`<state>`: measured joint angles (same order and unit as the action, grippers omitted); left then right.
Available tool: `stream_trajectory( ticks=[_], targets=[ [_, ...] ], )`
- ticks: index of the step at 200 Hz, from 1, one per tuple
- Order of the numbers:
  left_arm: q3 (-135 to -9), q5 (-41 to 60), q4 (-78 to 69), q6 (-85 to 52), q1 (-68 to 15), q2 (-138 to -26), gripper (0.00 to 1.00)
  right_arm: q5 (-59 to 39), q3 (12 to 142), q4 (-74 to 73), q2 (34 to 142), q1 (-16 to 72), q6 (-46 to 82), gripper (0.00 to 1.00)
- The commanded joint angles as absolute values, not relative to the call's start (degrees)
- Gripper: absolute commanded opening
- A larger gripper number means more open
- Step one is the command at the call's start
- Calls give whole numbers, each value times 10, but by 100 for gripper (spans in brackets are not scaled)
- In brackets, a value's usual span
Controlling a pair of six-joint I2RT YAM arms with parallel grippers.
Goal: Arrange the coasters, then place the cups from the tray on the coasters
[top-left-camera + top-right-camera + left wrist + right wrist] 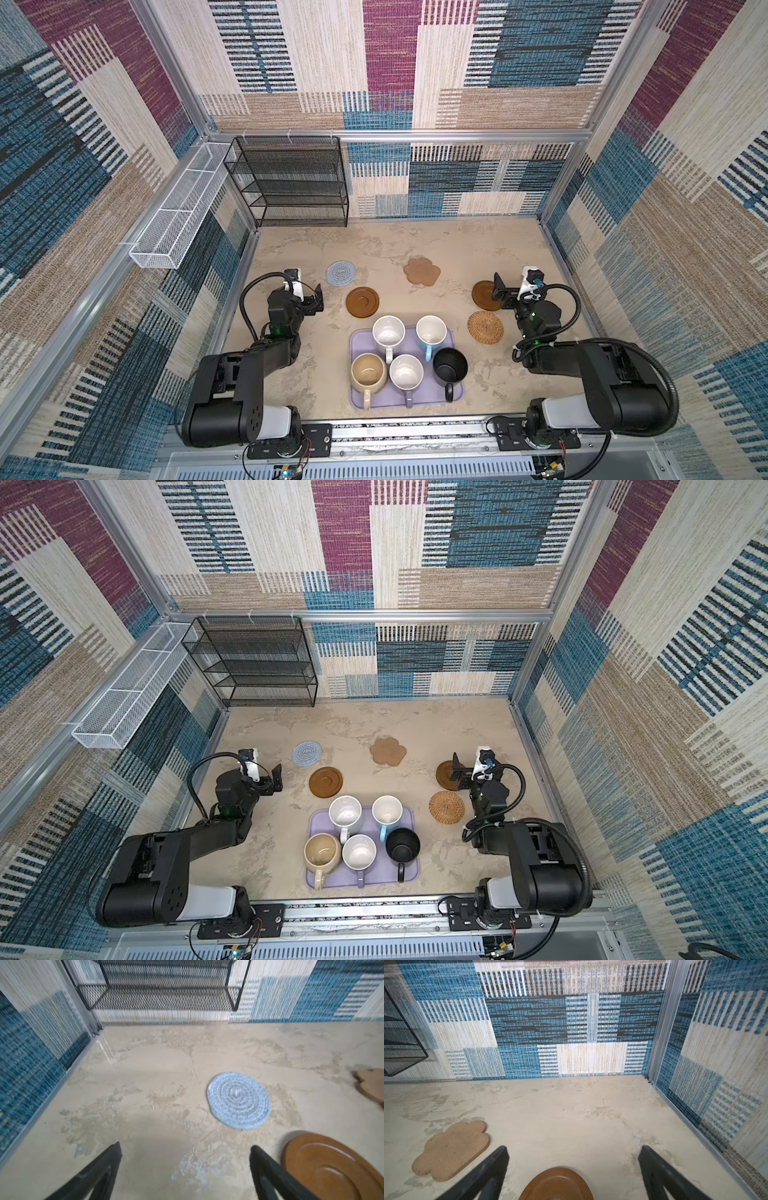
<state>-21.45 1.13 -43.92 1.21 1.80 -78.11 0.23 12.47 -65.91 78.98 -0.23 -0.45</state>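
Five cups stand on the lavender tray [424,400] near the front: speckled white [388,331], light blue [431,330], beige [368,370], lavender [406,372] and black [450,365]. Coasters lie behind it: grey-blue woven [341,273], brown disc [362,302], tan paw [422,272], second brown disc [482,296], rattan [485,327]. My left gripper [318,297] hangs open and empty, left of the first brown disc [332,1167] and short of the woven coaster [239,1101]. My right gripper [573,1147] is open over the second disc [556,1185], touching nothing.
A black mesh shelf rack [291,183] hangs on the back wall at the left. A white wire basket [178,216] hangs on the left wall. Patterned walls close in the table on three sides.
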Motion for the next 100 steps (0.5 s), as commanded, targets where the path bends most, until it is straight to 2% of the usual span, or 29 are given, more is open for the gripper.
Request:
stream_trajectory(
  ticks=[1, 31, 44, 71, 100],
  targets=[
    [-227, -2, -378, -5, 18, -727, 99, 18, 140, -581, 734, -3, 10, 100],
    [-269, -14, -237, -160, 18, -635, 98, 78, 224, -347, 632, -2, 120, 100],
    [-279, 18, -214, -206, 18, -609, 98, 90, 246, -290, 601, -2, 163, 100],
    [-276, 99, -266, -309, 18, -601, 98, -29, 263, -241, 550, -3, 153, 100],
    [-326, 134, -168, -360, 2, -615, 98, -136, 285, -192, 540, -2, 162, 100]
  ],
)
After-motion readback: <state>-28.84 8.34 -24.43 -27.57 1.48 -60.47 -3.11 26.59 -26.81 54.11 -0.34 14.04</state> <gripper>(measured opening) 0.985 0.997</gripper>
